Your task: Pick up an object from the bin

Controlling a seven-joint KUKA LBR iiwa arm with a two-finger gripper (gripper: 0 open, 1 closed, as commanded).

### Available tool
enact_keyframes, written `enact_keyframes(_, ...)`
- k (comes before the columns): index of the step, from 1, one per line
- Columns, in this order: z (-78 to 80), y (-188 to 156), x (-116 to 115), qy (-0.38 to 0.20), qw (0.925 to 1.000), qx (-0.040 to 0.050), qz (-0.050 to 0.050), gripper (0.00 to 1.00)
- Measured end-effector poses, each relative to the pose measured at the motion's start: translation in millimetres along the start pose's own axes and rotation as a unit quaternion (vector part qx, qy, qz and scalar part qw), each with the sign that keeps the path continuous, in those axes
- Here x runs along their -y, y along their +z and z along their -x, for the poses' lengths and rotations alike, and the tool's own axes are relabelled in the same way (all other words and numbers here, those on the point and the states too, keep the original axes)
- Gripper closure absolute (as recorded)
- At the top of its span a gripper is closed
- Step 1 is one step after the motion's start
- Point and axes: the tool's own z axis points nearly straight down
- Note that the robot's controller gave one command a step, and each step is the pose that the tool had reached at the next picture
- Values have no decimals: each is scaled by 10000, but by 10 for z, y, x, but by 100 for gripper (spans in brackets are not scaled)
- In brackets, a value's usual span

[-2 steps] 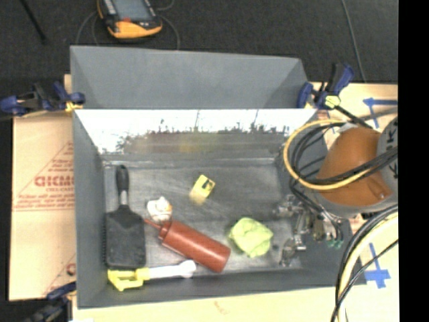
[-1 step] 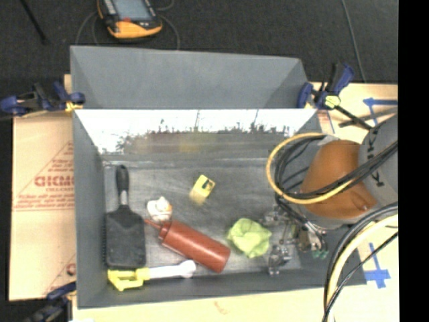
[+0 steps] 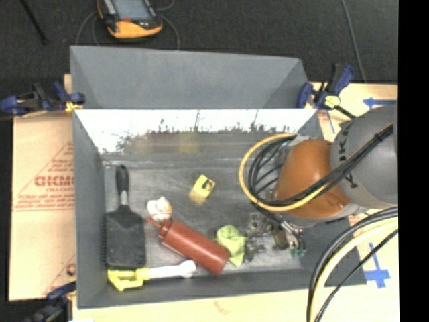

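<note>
Six loose things lie on the floor of the grey bin [image 3: 88, 206], and I take them from the lower edge of the frame upward.

Lowest, at the lower left of the floor, a white-handled tool with a yellow head [image 3: 154, 272] lies flat along the front wall. Just above it a black brush [image 3: 125, 237] lies close to the left wall, its handle pointing toward the upper edge of the frame.

Right of the brush a red-brown bottle [image 3: 193, 245] lies on its side, slanting down to the right. Its lower end is right against a crumpled green thing [image 3: 230, 239] in the lower right of the floor.

The pincer [image 3: 273, 239] sits low over the floor, just right of that green thing. I cannot tell whether it is spread or pressed together, nor whether it touches the green thing.

Higher up, by the bottle's upper end, sits a small white and orange thing [image 3: 159, 208]. Further up, mid-floor, a small yellow block [image 3: 201, 188] lies apart from the rest.

Up and right of the pincer I see the wrist's orange cover [image 3: 305, 180], with looped cables [image 3: 245, 163] on its left.
</note>
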Motion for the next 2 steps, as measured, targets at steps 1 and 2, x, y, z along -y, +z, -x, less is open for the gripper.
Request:
enact_keyframes(1,0,0,0,-6,10000,0,0,100)
enact_keyframes(2,36,-1516,264,-54,10000,-6,-2,100)
